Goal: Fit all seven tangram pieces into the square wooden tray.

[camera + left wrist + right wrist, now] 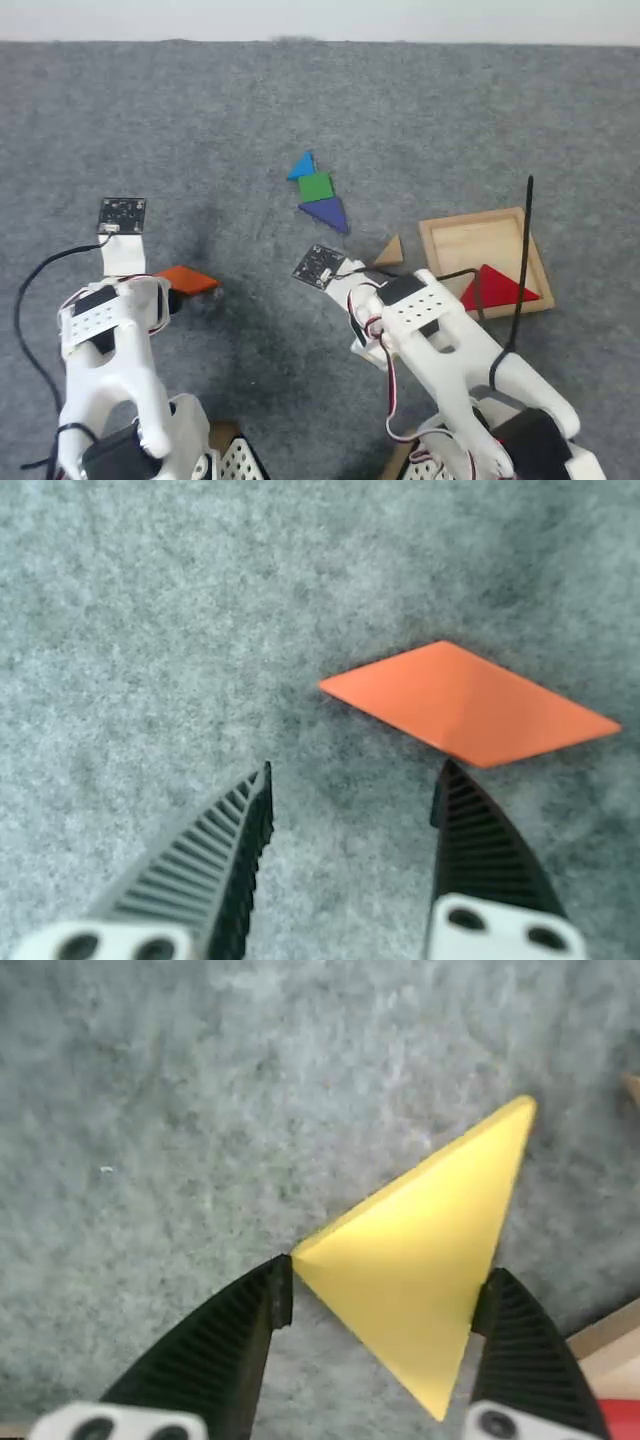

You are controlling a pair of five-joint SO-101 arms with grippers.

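1. Risk, grip: the right claw pinches the yellow triangle, with one finger on a sharp corner and the other on the opposite edge. This hold is judged unstable. The piece could pivot or slip out when lifted.
2. Risk, seating: the red triangle lies in the 5 o'clock corner of the square wooden tray, with one tip seemingly on the rim. If it is not flat, later pieces may not fit.
3. Risk, pickup: the left claw is spread, with one finger beside the edge of the orange parallelogram. The piece is thin and lies flat on the felt-covered table, so the fingers may skate over it or push it away.
4. Condition: the pieces are thin, flat and sharp-cornered, with matt colour. The tray is pale wood with a raised rim and sits at 3 o'clock on the table, largely unfilled.
5. Location, high view:
   - The tan triangle lies just beside the tray's 9 o'clock edge.
   - The blue triangle, green square and purple triangle form a touching chain at the tray's 10 o'clock.
   - The orange parallelogram lies well apart from the tray, at 9 o'clock.
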